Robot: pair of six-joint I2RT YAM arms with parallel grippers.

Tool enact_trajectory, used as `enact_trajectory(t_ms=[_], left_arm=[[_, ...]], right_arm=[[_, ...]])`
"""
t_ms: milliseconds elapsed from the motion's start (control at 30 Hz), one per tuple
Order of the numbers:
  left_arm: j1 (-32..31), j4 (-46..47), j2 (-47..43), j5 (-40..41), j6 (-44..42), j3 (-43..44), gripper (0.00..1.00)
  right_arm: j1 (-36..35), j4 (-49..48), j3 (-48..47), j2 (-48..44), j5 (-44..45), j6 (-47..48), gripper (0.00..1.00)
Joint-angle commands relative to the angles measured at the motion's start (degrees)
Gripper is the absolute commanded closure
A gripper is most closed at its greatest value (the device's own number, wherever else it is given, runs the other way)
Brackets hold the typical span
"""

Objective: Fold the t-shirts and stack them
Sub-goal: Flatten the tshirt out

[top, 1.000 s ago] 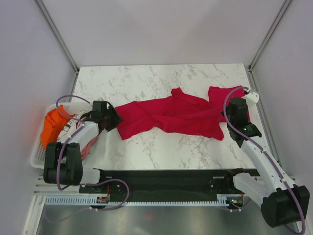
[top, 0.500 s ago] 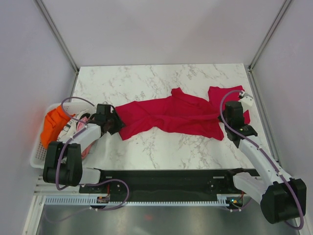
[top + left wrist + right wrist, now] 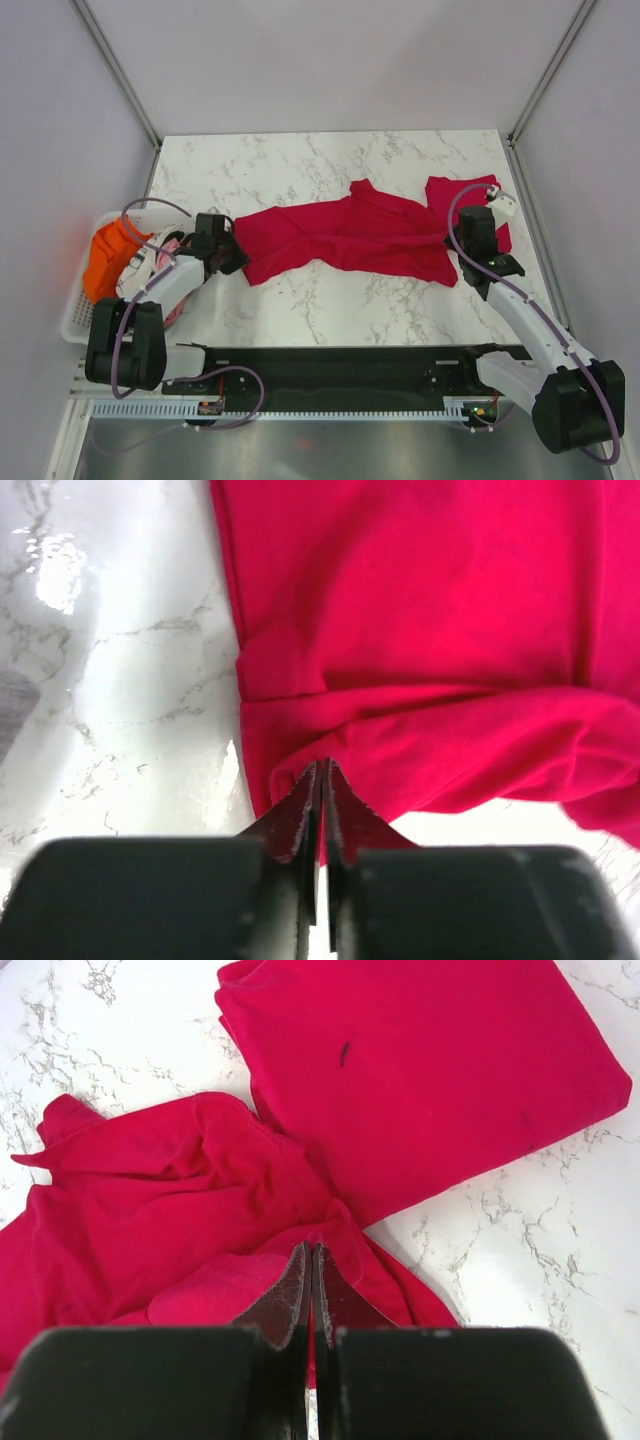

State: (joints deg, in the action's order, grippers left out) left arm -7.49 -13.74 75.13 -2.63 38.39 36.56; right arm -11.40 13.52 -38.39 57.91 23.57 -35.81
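One crimson t-shirt (image 3: 350, 235) lies crumpled and stretched out across the middle of the marble table. A second t-shirt (image 3: 445, 195), folded flat, rests at the back right and fills the upper part of the right wrist view (image 3: 420, 1070). My left gripper (image 3: 238, 258) is at the crumpled shirt's left edge. In the left wrist view its jaws (image 3: 322, 772) are pinched on a fold of the red cloth (image 3: 430, 630). My right gripper (image 3: 468, 232) is shut on the same shirt's right end (image 3: 150, 1210), close to the folded one, with red cloth between its jaws (image 3: 311, 1250).
A white basket (image 3: 75, 310) stands off the table's left edge with orange cloth (image 3: 105, 255) and something pink inside. Metal frame posts rise at both back corners. Bare marble (image 3: 300, 165) runs behind the shirts and in front of them.
My left gripper has slid down and right onto the shirt's left edge, and its jaws have closed on the cloth. The right gripper has stayed shut and has moved down.
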Motion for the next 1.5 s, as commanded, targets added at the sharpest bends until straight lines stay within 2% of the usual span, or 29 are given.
enact_trajectory(t_ms=[0, 167, 433, 700, 733, 800, 833, 867, 900, 933, 967, 1100, 1267, 1367, 1467], left_arm=[[-0.4, -0.8, -1.8, -3.3, -2.0, 0.1, 0.98], [-1.1, -3.3, -11.6, -5.5, -1.1, -0.6, 0.98], [-3.9, -13.8, -24.8, -6.9, -0.8, -1.0, 0.98], [-5.5, -17.6, -35.8, -5.4, 5.5, -6.0, 0.98], [-5.5, -17.5, -36.3, -4.8, 6.3, -6.4, 0.96], [-5.5, -17.4, -36.8, -4.6, 6.6, -7.4, 0.81], [-5.5, -17.3, -37.0, -4.7, 6.7, -7.8, 0.71], [-5.6, -17.0, -37.2, -4.7, 6.9, -8.7, 0.52], [-5.7, -16.4, -37.2, -4.7, 6.9, -9.1, 0.45], [-5.8, -16.0, -36.8, -4.6, 7.0, -9.7, 0.34], [-5.9, -15.7, -36.2, -4.3, 7.0, -10.3, 0.31], [-5.9, -13.0, -29.9, -1.9, 6.1, -8.9, 0.29], [-5.9, -8.7, -19.7, 2.1, 3.9, -3.8, 0.29], [-5.9, -6.7, -13.7, 5.7, 2.3, -1.0, 0.31], [-5.9, -4.1, -9.7, 5.8, 1.5, 0.7, 0.36]], right_arm=[[0.1, -2.1, -0.5, 0.6, -0.7, -0.3, 1.0], [0.1, -2.0, -0.6, 0.0, -1.2, -0.2, 1.0], [0.1, 0.3, 0.1, -2.2, 0.3, -1.2, 1.0], [0.1, 4.1, 3.8, -13.2, 5.3, -6.2, 1.0], [0.1, 4.7, 4.2, -15.3, 6.3, -7.0, 1.0], [0.1, 6.0, 4.7, -17.6, 6.9, -7.7, 1.0], [0.1, 6.6, 5.5, -18.7, 7.4, -8.1, 1.0], [0.1, 6.9, 6.0, -21.4, 7.6, -8.8, 1.0], [0.1, 6.9, 7.4, -22.8, 7.8, -8.9, 1.0], [0.1, 6.9, 8.2, -25.4, 7.8, -9.0, 1.0], [0.1, 6.8, 8.7, -26.3, 7.8, -9.2, 1.0], [0.1, 5.9, 9.8, -26.0, 5.4, -9.2, 1.0], [0.1, 4.6, 9.3, -20.7, 2.7, -9.0, 1.0], [0.1, 2.9, 9.6, -19.9, 1.7, -9.0, 1.0], [0.1, 1.7, 10.4, -19.9, 0.5, -9.4, 1.0]])
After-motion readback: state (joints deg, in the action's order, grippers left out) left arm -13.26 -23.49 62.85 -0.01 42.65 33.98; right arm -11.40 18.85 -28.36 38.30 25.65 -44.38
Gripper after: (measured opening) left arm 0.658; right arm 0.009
